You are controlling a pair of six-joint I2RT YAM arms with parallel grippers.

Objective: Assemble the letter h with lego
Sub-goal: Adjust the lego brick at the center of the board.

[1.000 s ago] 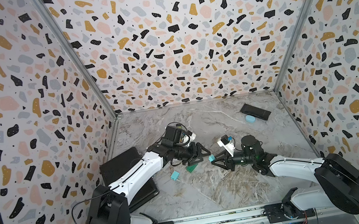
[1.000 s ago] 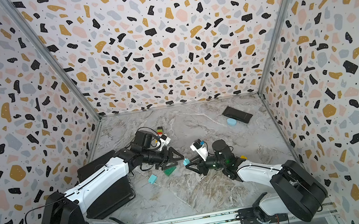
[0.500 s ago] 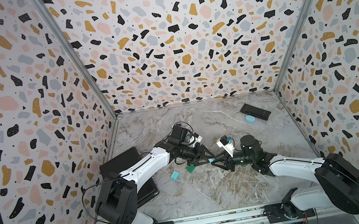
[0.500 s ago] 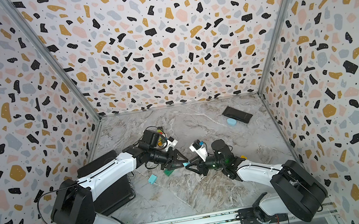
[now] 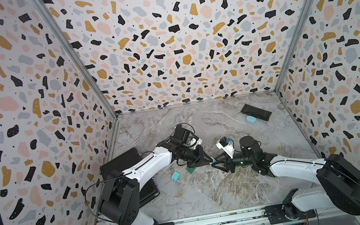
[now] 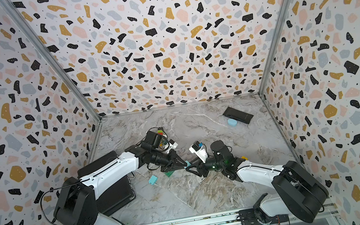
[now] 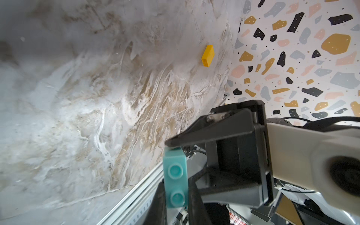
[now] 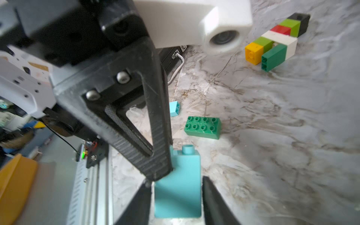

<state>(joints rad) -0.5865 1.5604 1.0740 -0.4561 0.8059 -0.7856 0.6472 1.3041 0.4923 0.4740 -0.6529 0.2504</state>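
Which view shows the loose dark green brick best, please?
The right wrist view: the dark green brick lies unobstructed, eight studs visible. Both top views show a small, partly hidden patch; the left wrist view misses it.

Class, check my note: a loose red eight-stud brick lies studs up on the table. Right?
No: the eight-stud brick is dark green, not red; the right wrist view shows it. It does lie loose, studs up, on the table.

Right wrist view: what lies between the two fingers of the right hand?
A light blue lego brick sits between them, as the right wrist view shows; the left hand pinches its studded end.
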